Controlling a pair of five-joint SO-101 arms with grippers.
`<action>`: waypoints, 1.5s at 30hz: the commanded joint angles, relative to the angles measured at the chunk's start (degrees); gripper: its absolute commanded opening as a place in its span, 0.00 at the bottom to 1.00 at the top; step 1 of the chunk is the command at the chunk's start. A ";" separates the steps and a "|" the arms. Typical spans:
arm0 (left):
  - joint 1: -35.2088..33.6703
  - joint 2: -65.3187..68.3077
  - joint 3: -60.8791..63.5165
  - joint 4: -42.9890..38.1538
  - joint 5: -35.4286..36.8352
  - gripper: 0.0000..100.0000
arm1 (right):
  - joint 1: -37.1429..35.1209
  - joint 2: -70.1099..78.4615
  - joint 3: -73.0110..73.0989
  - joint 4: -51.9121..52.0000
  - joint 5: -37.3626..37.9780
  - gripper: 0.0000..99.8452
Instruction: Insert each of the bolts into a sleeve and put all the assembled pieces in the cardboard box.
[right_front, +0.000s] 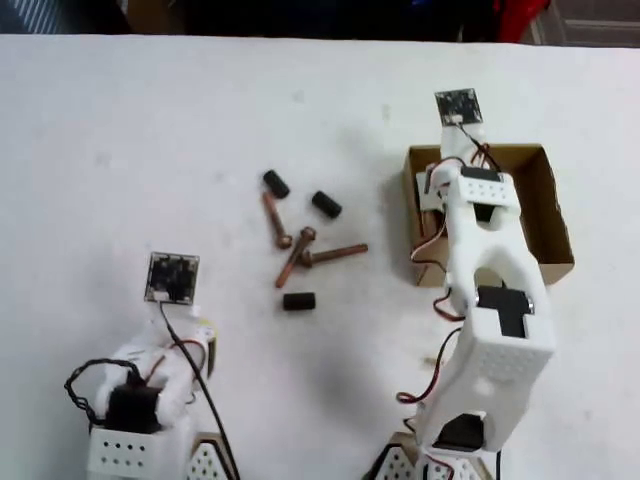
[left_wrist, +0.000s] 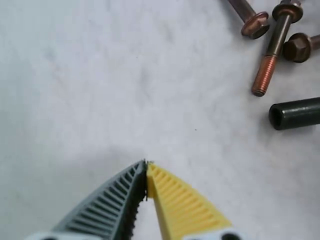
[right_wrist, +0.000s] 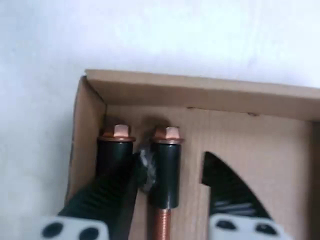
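Right gripper (right_wrist: 170, 159) spread wide over cardboard box (right_wrist: 200, 92), two assembled pieces (right_wrist: 165, 175) lying ungripped beneath it; left gripper (left_wrist: 146, 167) pinched shut, empty, near three loose bolts (right_front: 295, 258) and sleeves (right_front: 298, 301); drop-off looks done, next calls for mating another pair.

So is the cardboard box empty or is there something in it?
Not empty. In the right wrist view, one sleeved bolt lies beside another sleeved bolt inside the cardboard box.

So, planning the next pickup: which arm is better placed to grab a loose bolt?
Left. The left gripper hovers shut near the loose bolts, while the right gripper is over the cardboard box.
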 joint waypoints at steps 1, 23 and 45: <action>-0.04 -0.40 -0.35 -1.58 -0.70 0.02 | -0.92 -2.15 -2.99 -0.92 0.53 0.24; -0.31 -0.31 1.23 -3.96 -0.70 0.02 | -11.21 -22.99 -2.73 15.08 0.44 0.24; -0.40 -0.31 1.23 -3.08 -0.70 0.02 | -21.41 -19.47 -2.90 15.43 19.08 0.18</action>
